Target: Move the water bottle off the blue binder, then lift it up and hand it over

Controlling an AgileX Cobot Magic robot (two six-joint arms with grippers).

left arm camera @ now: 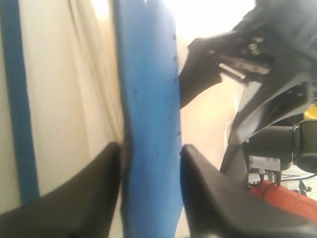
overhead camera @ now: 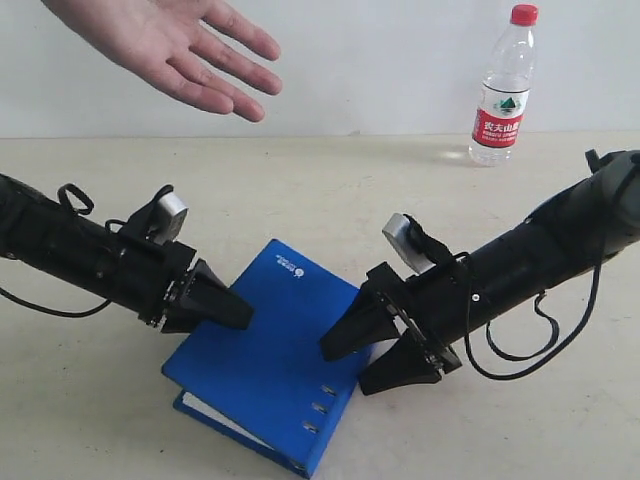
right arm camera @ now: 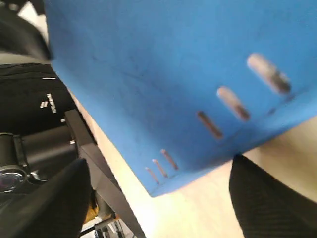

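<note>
Water bottle (overhead camera: 505, 85) is standing upright on the desk (overhead camera: 90, 420) at the far right, close to the back wall. Its long axis is running vertical, with the red cap (overhead camera: 523, 14) pointing up and the label facing the exterior camera. It is sitting off the blue binder (overhead camera: 260, 360) and well apart from it, and both robot hands are working far from it.

Blue binder is lying on the desk in the near middle, long axis running from near-left to far-right in the exterior view. The white logo (overhead camera: 290, 266) is sitting at the far end and the ring holes (overhead camera: 318, 408) are lining the right edge near the front corner. White pages (overhead camera: 215, 412) are showing under the cover along the near-left edge.

Left hand (overhead camera: 235, 310) is closing around the binder's left edge. In the left wrist view (left arm camera: 151, 148) its fingers (left arm camera: 89, 198) are closing on either side of the blue cover, with pale pages showing beside it.

Right hand (overhead camera: 342, 370) is hovering low at the binder's right side with its fingers spread wide, one over the cover and one beside the edge. In the right wrist view (right arm camera: 158, 158) the ring-hole corner is sitting between them, and they are holding nothing.

Person's palm (overhead camera: 170, 40) is reaching in open at the upper left, above the desk
</note>
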